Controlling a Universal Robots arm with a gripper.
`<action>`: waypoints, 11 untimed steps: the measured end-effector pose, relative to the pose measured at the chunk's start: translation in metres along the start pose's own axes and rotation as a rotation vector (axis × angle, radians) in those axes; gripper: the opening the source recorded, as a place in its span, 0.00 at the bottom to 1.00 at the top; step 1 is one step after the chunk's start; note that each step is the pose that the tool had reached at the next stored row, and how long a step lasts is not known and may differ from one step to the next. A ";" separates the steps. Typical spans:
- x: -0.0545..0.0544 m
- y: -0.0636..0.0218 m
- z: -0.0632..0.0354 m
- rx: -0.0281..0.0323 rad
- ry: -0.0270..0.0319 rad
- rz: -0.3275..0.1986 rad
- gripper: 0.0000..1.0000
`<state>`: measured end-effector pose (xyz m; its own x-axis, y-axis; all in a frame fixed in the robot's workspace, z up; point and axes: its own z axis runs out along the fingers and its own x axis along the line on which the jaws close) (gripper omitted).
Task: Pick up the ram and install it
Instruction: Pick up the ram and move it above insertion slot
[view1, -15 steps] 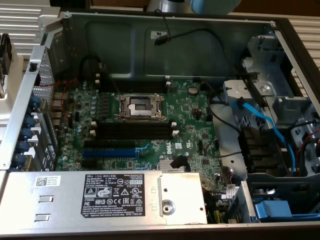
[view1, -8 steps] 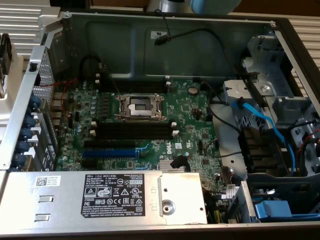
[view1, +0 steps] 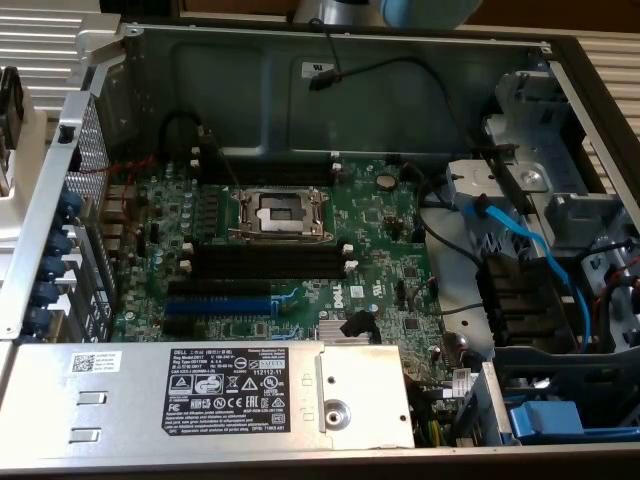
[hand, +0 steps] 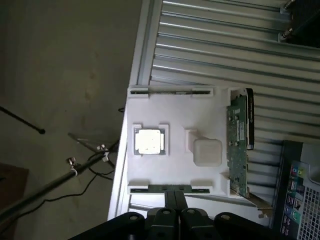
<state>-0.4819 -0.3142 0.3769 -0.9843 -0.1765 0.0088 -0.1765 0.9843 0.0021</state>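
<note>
While slotted in the tray (hand: 175, 115), the ram (hand: 156, 188) sits unheld — below — the closed, empty end effector (hand: 175, 196).

An electronics-assembly lab is suggested. An open grey sheet-metal computer case (view1: 250, 70) with a bare green motherboard (view1: 400, 270) is laid out for work. A white moulded parts tray (hand: 175, 110) is set on a ribbed aluminium bench top (hand: 225, 45), and a black stand leg (hand: 55, 183) is seen on a plain grey floor (hand: 60, 60).
</note>
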 end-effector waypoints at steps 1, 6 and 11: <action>0.000 0.0000 0.0000 0.0002 0.0000 -0.019 0.10; 0.000 0.0000 0.0000 0.0011 0.0003 -0.130 0.10; 0.000 0.0000 -0.0001 0.0020 0.0005 -0.220 0.10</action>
<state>-0.4819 -0.3141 0.3770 -0.9221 -0.3867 0.0089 -0.3867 0.9222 0.0021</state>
